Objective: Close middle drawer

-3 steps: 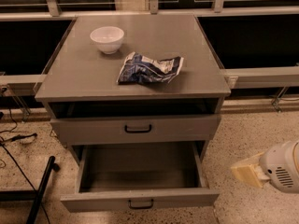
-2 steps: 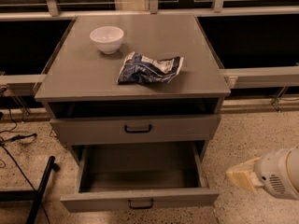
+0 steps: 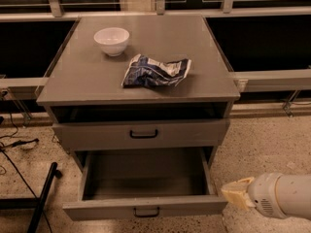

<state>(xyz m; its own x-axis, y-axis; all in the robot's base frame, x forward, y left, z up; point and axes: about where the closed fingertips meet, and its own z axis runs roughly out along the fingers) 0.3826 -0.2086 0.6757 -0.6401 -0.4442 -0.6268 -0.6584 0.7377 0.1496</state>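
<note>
we count two grey drawers in view under the one cabinet top (image 3: 204, 52). the upper drawer (image 3: 189, 135), with the taller front, sits pushed in, its one black handle (image 3: 144, 133) at centre and a dark open gap above it. below it the middle drawer (image 3: 107, 208) stands pulled well out toward us, its deep box showing bare grey inside, and its low front panel carries a second small black bar handle (image 3: 146, 211). on the cabinet top lie two things: one white bowl (image 3: 112, 40) near the back left, upright, and one crumpled blue and white bag (image 3: 155, 71) nearer the middle, apart from the bowl. the one gripper (image 3: 237, 193), tan-tipped on a white arm, comes in from the lower right and sits just beside the right front corner of the middle drawer; we cannot tell whether it touches the panel, but it is closed. at the left one black bar (image 3: 43, 198) leans across the speckled floor (image 3: 272, 144).
</note>
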